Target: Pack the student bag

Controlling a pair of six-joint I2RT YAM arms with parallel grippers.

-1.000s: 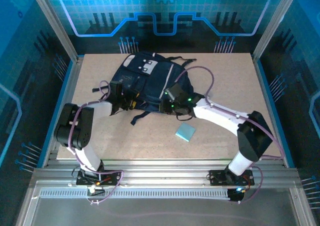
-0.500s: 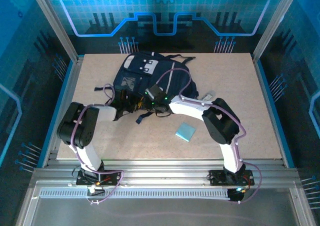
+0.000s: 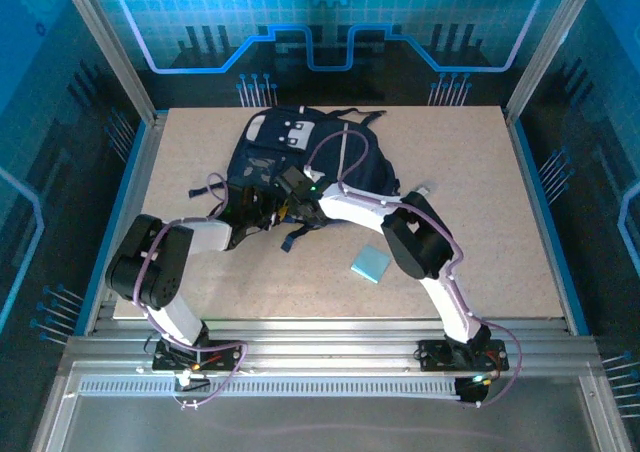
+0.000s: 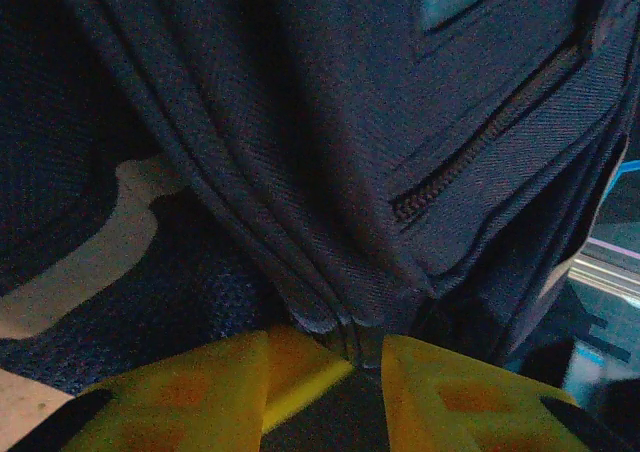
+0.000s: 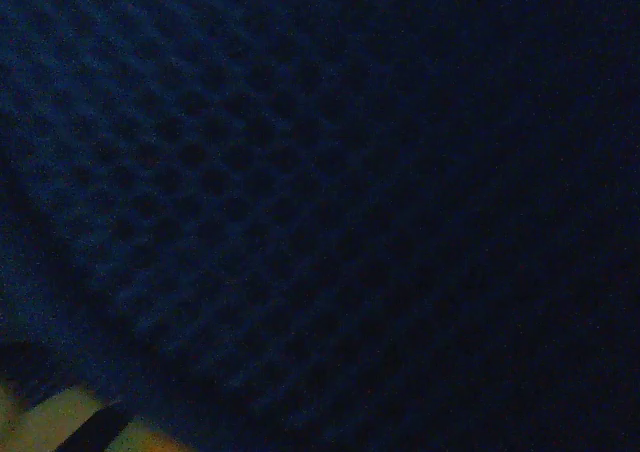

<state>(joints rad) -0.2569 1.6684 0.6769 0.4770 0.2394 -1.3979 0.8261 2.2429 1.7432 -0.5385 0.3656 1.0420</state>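
Note:
The student bag [image 3: 300, 152] lies flat at the back centre of the table, dark navy with pale patches near its top. My left gripper [image 3: 264, 204] is at the bag's lower left edge. In the left wrist view its yellow fingers [image 4: 180, 392] stand either side of a fold of the bag's seam [image 4: 350, 327] beside a zip pocket [image 4: 470, 152], so the left gripper [image 4: 360, 350] is part open. My right gripper [image 3: 294, 185] is pressed into the bag's lower middle. The right wrist view shows dark mesh fabric [image 5: 300, 192] and one yellow fingertip [image 5: 55, 422]; how its jaws stand is hidden.
A light blue square pad [image 3: 371, 264] lies on the table in front of the bag, right of centre. A small pale object [image 3: 425, 188] sits just right of the bag. Black straps [image 3: 290, 237] trail from the bag's lower edge. Metal frame rails border the table.
The right arm has folded and swung left, carrying its gripper from the bag's lower right edge to its lower middle. The left gripper has crept slightly right along the bag's edge.

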